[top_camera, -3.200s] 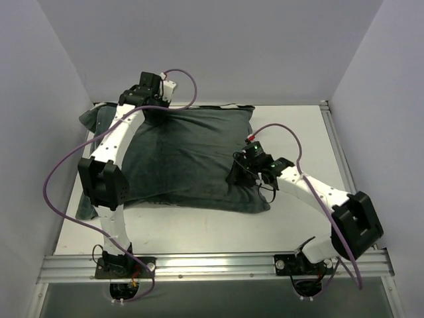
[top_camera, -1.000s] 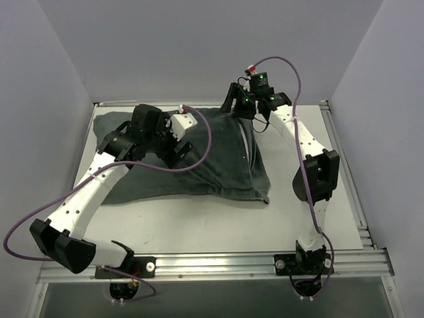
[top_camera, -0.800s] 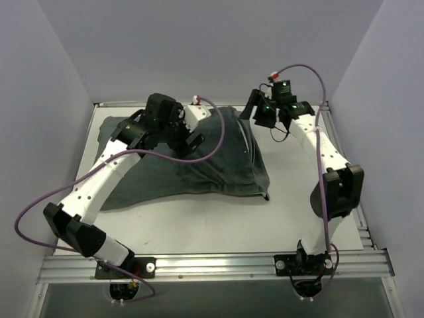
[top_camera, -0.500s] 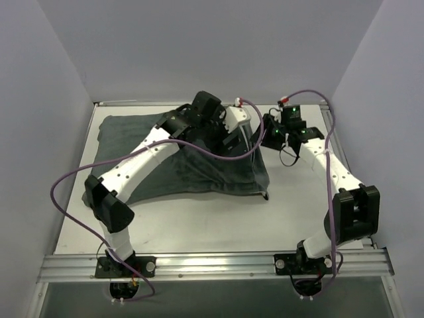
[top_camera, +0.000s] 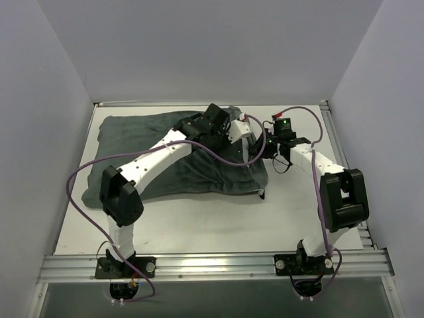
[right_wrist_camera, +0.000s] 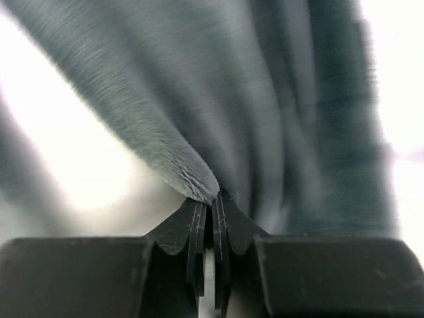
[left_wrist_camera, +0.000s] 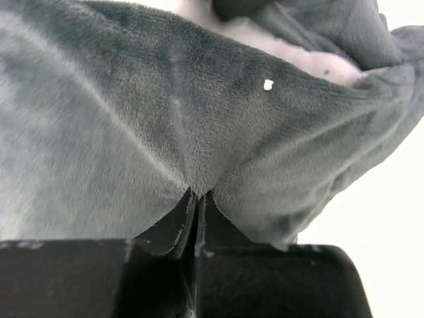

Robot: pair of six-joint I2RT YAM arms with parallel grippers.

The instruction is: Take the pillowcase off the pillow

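While both claws bite into the same end of the dark grey-green plush pillowcase (top_camera: 132, 129), the danger is plain. The left claw (left_wrist_camera: 197, 199) is clamped on a small pinch of fabric just below the opening, where the plump white pillow (left_wrist_camera: 252, 33) peeks out. The right claw (right_wrist_camera: 211, 195) is closed on a thin fold of that cover too. The bundle lies across the far half of the pale desk (top_camera: 199, 218), with no zebra face showing. Such shallow bites could slip under a hard pull, or the pillow could drag along inside its cover. The wrists sit close together and might knock. No brand, label or writing shows, just a tiny white fleck (left_wrist_camera: 268, 84) on the plush.
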